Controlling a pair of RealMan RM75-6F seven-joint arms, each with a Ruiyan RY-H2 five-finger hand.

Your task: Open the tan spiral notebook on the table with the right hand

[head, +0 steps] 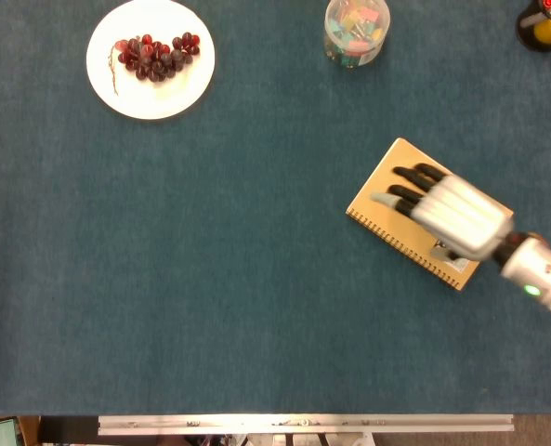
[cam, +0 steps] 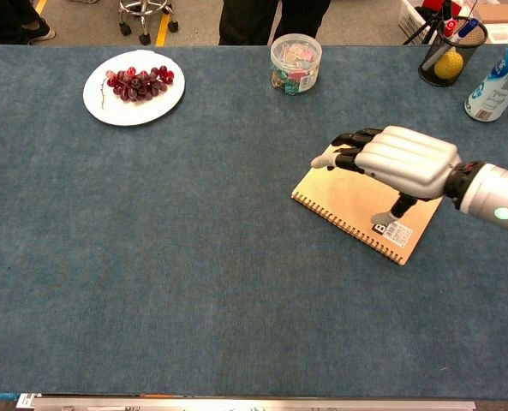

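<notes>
Right hand [head: 456, 216] hovered palm-down over the notebook [head: 396, 206], fingers [cam: 354, 139] spread, grasping nothing. Notebook lay closed and angled on the surface [head: 210, 279] beneath it, spiral edge on the side nearer the robot. Left hand unseen.

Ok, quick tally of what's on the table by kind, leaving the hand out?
Notebook: 1
Plate with grapes: 1
Clear tub of colourful bits: 1
Mesh pen cup: 1
White bottle: 1
Total: 5
</notes>
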